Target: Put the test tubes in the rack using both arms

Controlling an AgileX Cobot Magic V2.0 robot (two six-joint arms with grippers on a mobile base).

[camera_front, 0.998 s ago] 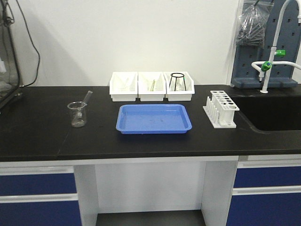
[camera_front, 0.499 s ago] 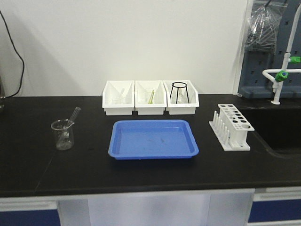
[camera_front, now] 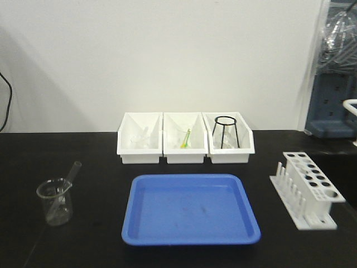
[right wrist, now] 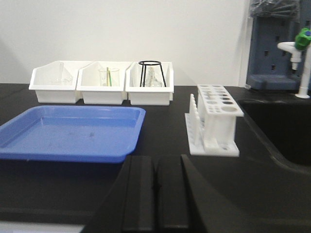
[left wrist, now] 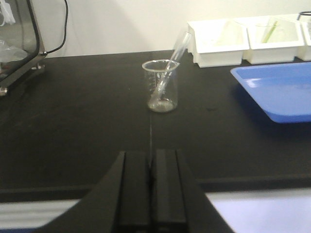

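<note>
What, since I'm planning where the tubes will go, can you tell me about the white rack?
The rack is a small white plastic stand, upright on the black counter. It stands to the right of the blue tray and apart from it. Its top plate has rows of round holes, all empty as far as shows. A line of upright pegs runs along the side facing the tray. Only the counter touches it.

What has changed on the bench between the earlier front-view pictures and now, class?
Only the viewpoint: the front camera has drawn nearer the bench, so everything looks larger and the cupboards have left the frame. Nothing was grasped or released. The test tube still leans in the beaker, and the rack still stands empty right of the blue tray.
</note>
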